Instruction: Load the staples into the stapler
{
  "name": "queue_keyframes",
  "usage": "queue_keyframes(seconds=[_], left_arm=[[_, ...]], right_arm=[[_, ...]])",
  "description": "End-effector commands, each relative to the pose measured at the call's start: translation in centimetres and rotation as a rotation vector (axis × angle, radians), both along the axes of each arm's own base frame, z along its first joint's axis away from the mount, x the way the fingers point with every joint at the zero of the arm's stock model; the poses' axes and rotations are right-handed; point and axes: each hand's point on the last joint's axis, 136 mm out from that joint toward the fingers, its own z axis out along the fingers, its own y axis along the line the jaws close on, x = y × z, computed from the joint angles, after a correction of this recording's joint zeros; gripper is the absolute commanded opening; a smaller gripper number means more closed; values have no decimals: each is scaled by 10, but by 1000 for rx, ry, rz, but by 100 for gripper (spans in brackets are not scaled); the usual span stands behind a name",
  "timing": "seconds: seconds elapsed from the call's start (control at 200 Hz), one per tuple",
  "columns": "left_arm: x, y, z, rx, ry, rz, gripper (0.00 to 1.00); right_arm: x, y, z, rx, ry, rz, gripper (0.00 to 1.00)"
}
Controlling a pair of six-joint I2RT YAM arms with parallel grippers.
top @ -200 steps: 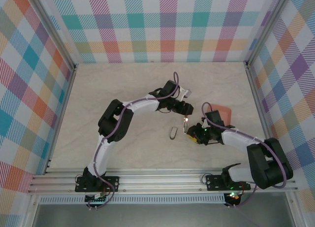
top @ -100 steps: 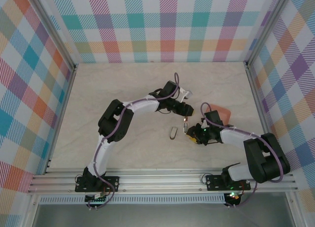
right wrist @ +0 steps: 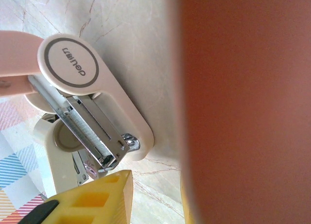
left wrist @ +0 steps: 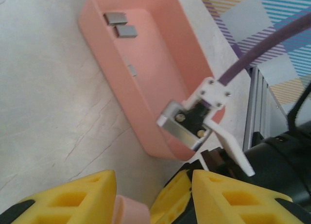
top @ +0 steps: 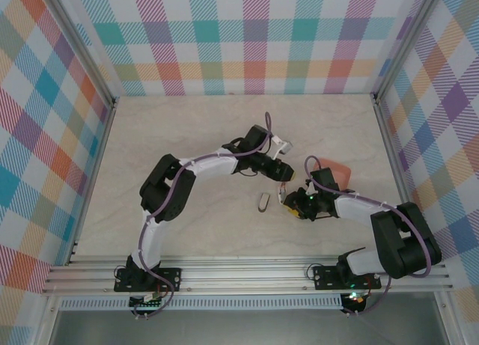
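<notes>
We are seeing left claw [left wrist: 151, 204] straddling pink piece [left wrist: 130, 210], grip unclear, right claw [top: 294, 202] opening unclear too, staples [left wrist: 126, 31] lying in tray [left wrist: 155, 63] ahead of left claw.

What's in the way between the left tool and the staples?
The staples lie at the far end of the pink tray. Its near wall stands before the left tool, and the right arm's white bracket hangs over that end.

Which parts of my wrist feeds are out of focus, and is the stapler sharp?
Right wrist: the stapler is sharp, while the frame's right half is a blurred orange-brown mass, too blurred to identify. Left wrist: the salmon tray and its staples are crisp; the yellow fingers at the bottom edge are slightly soft.
</notes>
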Motion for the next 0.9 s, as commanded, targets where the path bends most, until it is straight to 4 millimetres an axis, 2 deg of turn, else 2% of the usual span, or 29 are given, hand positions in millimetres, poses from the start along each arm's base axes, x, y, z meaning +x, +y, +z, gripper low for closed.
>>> queue_keyframes(seconds=[0.0,0.25,0.39,0.705,0.795,0.895], left_arm=[[-15,-6,16,-43,-41,-69,45],[-39,-6,7,-13,-30,-155,45],[-47,-1,3,-1,-19,-168,45],[-65,9,-18,48,32,-153,45],[-68,10,-21,58,40,-137,44],[-62,15,-20,77,27,-77,44]], right_arm=[[0,-5,0,-31,4,-1,32],[-1,-6,2,-36,0,-1,32],[-2,-9,11,-39,-23,-4,32],[-21,-24,31,-88,-52,-15,33],[-24,-27,35,-94,-65,-23,33],[-23,-26,41,-90,-76,-28,34]])
